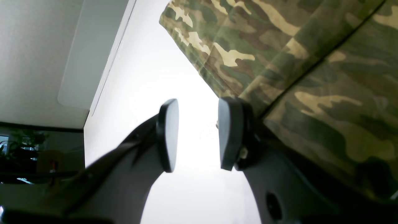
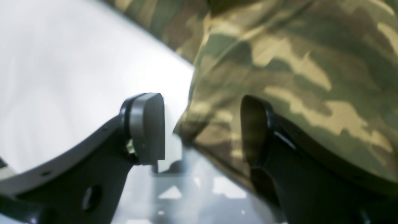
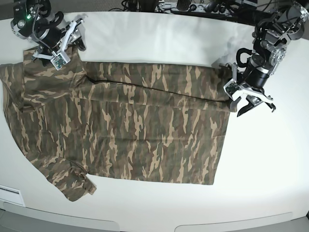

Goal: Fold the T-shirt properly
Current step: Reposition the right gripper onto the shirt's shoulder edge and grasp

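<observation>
Base view shows you the T-shirt (image 3: 120, 130) spread on the white tabletop (image 3: 154, 38), its far edge folded over into a band running from 9 to 3 o'clock, one sleeve lying toward 7 o'clock. Your left claw (image 3: 255, 102) sits at 3 o'clock, just beside the shirt's corner; from the left wrist camera its two pads (image 1: 168, 135) stand apart with bare tabletop between them, so it is released and grips nothing, the cloth lying against the outside of one pad. Your right claw (image 3: 72, 36) is at 10 o'clock over the shirt's far edge; in the right wrist view its pads are spread wide, with a fold of cloth (image 2: 211, 124) reaching into the gap, unclamped.
</observation>
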You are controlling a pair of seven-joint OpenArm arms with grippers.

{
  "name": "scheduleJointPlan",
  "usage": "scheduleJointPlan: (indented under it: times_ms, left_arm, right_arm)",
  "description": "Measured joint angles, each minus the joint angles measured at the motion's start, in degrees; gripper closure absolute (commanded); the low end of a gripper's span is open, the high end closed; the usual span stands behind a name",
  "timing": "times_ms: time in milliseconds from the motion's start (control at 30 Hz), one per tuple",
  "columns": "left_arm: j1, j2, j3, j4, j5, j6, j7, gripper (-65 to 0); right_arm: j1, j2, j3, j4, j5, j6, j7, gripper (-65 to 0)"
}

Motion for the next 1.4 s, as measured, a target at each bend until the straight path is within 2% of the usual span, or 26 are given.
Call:
scheduleJointPlan:
  times_ms: [100,200,300,500,667,833,967,1067,1100,1167,1300,1333,1400]
  left_arm:
    - [0.0,0.0,0.0,0.0,0.0,0.0,0.0,-22.2]
    - [0.0,0.0,0.0,0.0,0.0,0.0,0.0,-22.2]
    - [0.0,0.0,0.0,0.0,0.0,0.0,0.0,-22.2]
    - [0.0,0.0,0.0,0.0,0.0,0.0,0.0,-22.2]
    - [0.0,0.0,0.0,0.0,0.0,0.0,0.0,-22.2]
    - [0.0,0.0,0.0,0.0,0.0,0.0,0.0,-22.2]
    - [0.0,0.0,0.0,0.0,0.0,0.0,0.0,-22.2]
    - [0.0,0.0,0.0,0.0,0.0,0.0,0.0,-22.2]
    - [0.0,0.0,0.0,0.0,0.0,0.0,0.0,-22.2]
    - [0.0,0.0,0.0,0.0,0.0,0.0,0.0,-22.2]
    - [0.0,0.0,0.0,0.0,0.0,0.0,0.0,-22.2]
    - [0.0,0.0,0.0,0.0,0.0,0.0,0.0,-22.2]
    - [0.0,0.0,0.0,0.0,0.0,0.0,-0.4,-22.2]
  right_arm:
    - [-2.1,0.5,-0.1,3.0,-1.6,0.5,-2.1,-42.2]
    - [-3.4,0.6,-0.3,4.0,-5.4,0.0,-1.5,-42.2]
    - [-3.8,0.6,-0.4,3.1,-10.0,-2.5,3.3,-42.2]
    - [-3.5,0.7,-0.2,0.4,-13.2,-3.6,9.0,-42.1]
    - [-3.3,0.7,-0.2,0.0,-15.0,-4.7,9.8,-42.0]
    - [-3.2,0.7,-0.2,-0.1,-18.7,-7.6,9.9,-41.5]
    - [-3.2,0.9,-0.1,-0.1,-22.0,-11.3,6.7,-41.5]
    - [-3.3,0.9,0.0,-0.1,-22.1,-12.2,6.3,-41.2]
    - [-3.4,0.9,0.0,-0.1,-22.3,-12.6,6.3,-38.8]
    - [-3.9,0.9,0.0,-0.1,-22.9,-12.6,6.2,-29.4]
    - [-4.2,0.9,0.0,-0.8,-24.0,-12.6,4.2,-3.8]
    - [-4.2,0.9,0.0,-0.9,-24.3,-13.0,4.0,-0.9]
    - [-4.3,0.9,-0.2,-0.9,-24.5,-14.1,4.1,0.0]
